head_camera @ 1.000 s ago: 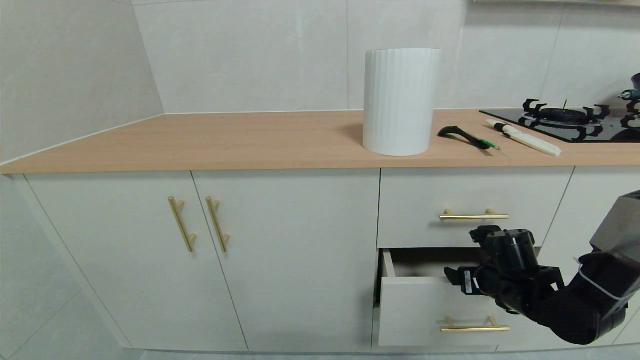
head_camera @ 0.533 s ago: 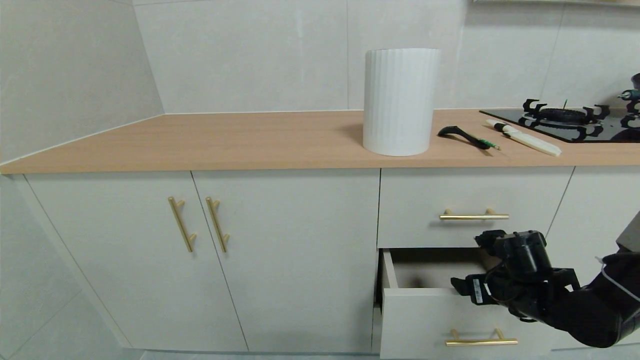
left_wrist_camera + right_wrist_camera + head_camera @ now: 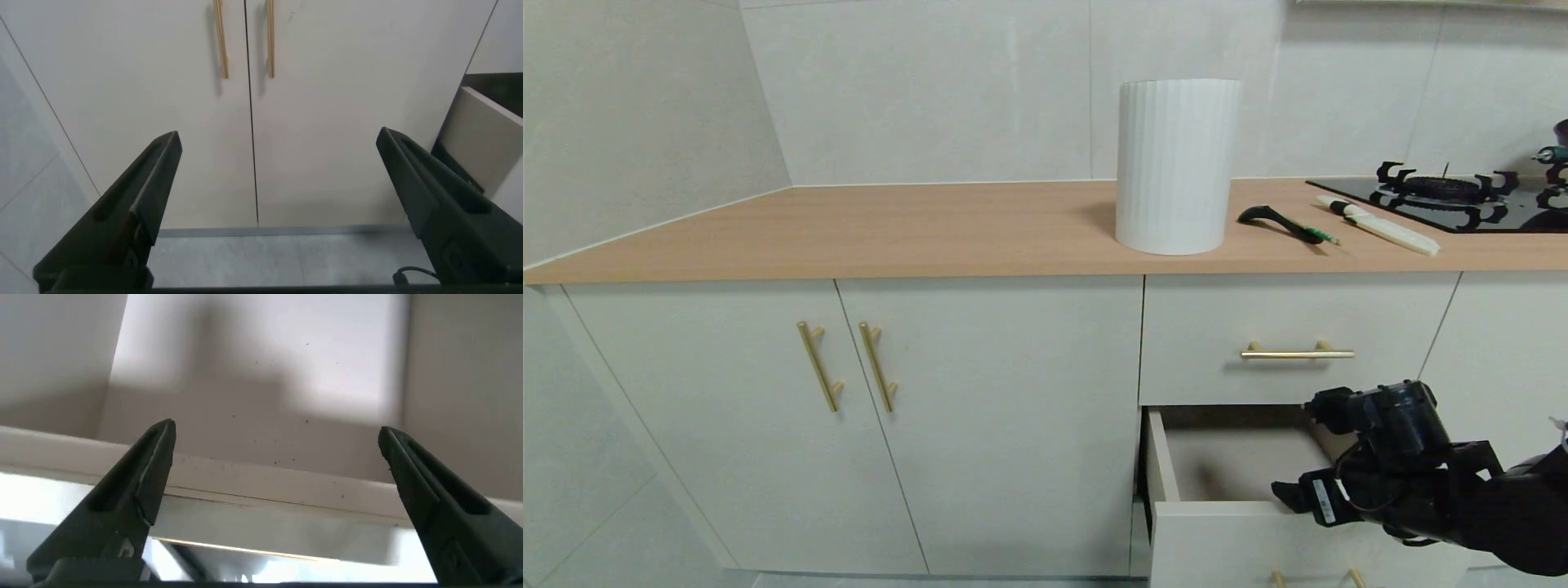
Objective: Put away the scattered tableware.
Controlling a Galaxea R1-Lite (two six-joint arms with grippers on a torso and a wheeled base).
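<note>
The worktop (image 3: 890,233) runs across the head view. Below it, at about 5 o'clock, the lower drawer (image 3: 1217,531) stands pulled well out. The step in hand looks like opening storage, as no tableware is lifted yet. A tall white ribbed canister (image 3: 1176,167) stands on the worktop.

The right gripper (image 3: 1312,448) sits at the drawer's front edge, jaws wide apart and holding nothing. The left gripper (image 3: 279,137) hangs low facing the cabinet doors (image 3: 245,106), jaws likewise apart.

At 3 o'clock of the canister lie a black utensil (image 3: 1278,222) and, beyond it, a pale knife-like piece (image 3: 1388,231), both near the hob (image 3: 1445,200). Next, an arm would likely have to rise to the worktop and pinch one of these thin, flat-lying pieces.

The drawer's handle is mostly cut off at the picture's lower edge. The drawer's 3 o'clock side is hidden behind the right arm, and the black utensil's kind is hard to make out.
</note>
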